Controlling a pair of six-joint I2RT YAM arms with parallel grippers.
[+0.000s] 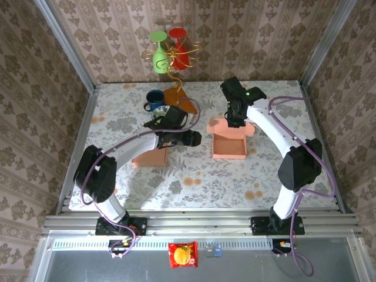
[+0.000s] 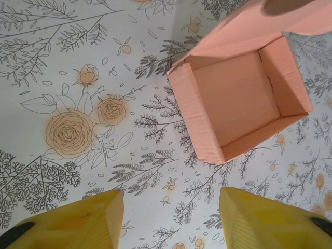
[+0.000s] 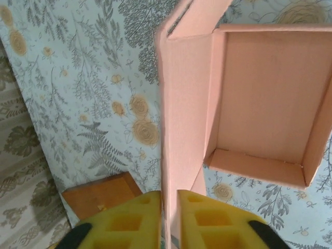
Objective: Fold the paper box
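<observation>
I have the paper box (image 1: 229, 143) sitting a little right of the worktop's (image 1: 194, 182) centre, about midway between the near and far edges. It is open upward, four low walls up, with its lid flap standing at the far side. From the left wrist camera the box (image 2: 238, 104) is empty, and its near corner points at me.

The right gripper (image 1: 234, 120) comes down over the box's far side. In its own camera its yellow fingers (image 3: 132, 220) are drawn narrow, and the gripper (image 3: 169, 218) is opening at the edge of the upright flap of the box (image 3: 259, 98).

The left gripper (image 1: 194, 139) hangs just left of the box, apart from it. Its jaws are about half spread around bare tablecloth, holding nothing (image 2: 171, 228).

Another pink cardboard box (image 1: 150, 157) lies left of centre, partly under the left arm. A blue mug (image 1: 155, 100) stands toward the far left, beside the orange base (image 1: 179, 97) of a wire stand carrying a green glass (image 1: 160, 56) and a red glass (image 1: 179, 53). A snack packet (image 1: 183, 254) lies off the worktop, beyond its near edge.
</observation>
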